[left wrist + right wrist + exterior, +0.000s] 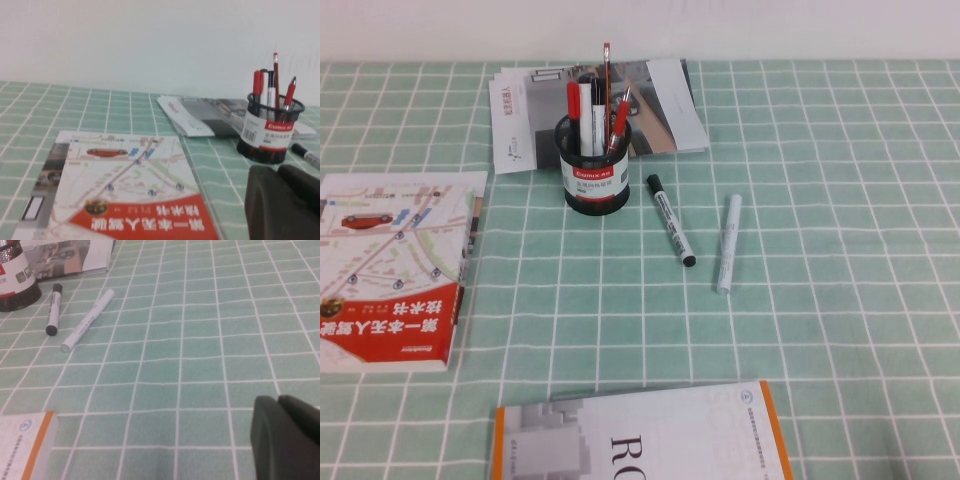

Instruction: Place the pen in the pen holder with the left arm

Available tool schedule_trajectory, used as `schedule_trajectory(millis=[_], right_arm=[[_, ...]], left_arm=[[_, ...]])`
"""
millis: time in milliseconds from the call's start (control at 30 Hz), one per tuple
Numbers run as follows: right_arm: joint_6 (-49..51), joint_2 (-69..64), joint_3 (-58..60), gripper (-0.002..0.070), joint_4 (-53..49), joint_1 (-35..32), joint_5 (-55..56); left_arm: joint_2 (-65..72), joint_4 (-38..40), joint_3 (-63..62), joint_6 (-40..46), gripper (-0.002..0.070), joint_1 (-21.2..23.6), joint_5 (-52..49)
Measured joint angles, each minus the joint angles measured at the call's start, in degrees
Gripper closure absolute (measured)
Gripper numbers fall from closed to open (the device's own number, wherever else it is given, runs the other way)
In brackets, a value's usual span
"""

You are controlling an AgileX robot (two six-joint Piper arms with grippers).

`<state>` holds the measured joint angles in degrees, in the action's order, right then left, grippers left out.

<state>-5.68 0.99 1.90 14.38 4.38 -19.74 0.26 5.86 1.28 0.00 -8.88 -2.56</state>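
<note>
Closest to me, the left gripper [285, 200] shows only in its wrist view, hanging over the cloth beside the red book [390, 265]; its fingers look pressed together on nothing. The right gripper [290, 435] sits low over bare cloth, also seemingly closed and empty, parked clear I'd say. Mid-table lie 2 markers, the black-capped marker [670, 220] and the white marker [728, 243]. Beyond, the pen [618, 122] already stands tilted in the pen holder [597, 165], so I judge the drop done.
</note>
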Motion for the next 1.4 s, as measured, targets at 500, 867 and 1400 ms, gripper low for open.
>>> schedule_trajectory(millis=[500, 867, 1400], right_arm=[[0.0, 0.0, 0.0, 0.0696, 0.0, 0.0, 0.0], [0.0, 0.0, 0.0, 0.0696, 0.0, 0.0, 0.0], [0.0, 0.0, 0.0, 0.0696, 0.0, 0.0, 0.0]], left_arm=[[-0.8, -3.2, 0.1, 1.6, 0.0675, 0.0, -18.4], [-0.8, -3.4, 0.1, -1.3, 0.0675, 0.0, -19.0], [-0.8, -3.5, 0.1, -1.5, 0.0675, 0.0, -19.1]])
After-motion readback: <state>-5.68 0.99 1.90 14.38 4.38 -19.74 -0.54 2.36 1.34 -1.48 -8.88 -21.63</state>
